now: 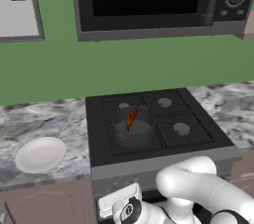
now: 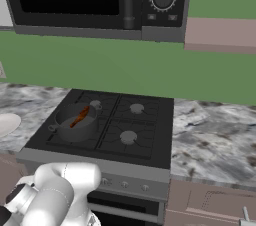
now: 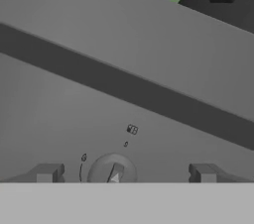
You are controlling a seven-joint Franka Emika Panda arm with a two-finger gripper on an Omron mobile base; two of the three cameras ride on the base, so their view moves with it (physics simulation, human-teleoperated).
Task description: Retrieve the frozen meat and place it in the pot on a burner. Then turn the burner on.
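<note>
A marbled surface [image 1: 44,119] runs under a green wall, with a black stove [image 1: 198,141] set into it. The frozen meat [image 1: 130,119] lies tilted inside the pot [image 1: 133,128], which sits on the stove's front-left burner. A white plate [image 1: 40,154] rests on the surface left of the stove. Below the stove's front edge, the gripper [image 3: 123,173] stands spread wide, empty, a control knob [image 3: 112,171] between its fingertips

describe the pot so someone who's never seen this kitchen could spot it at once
Find the black stove set in the marble counter under the microwave. The pot stands on its front left burner: round, dark grey, holding a small orange-brown piece of meat, unlike the white plate.
</note>
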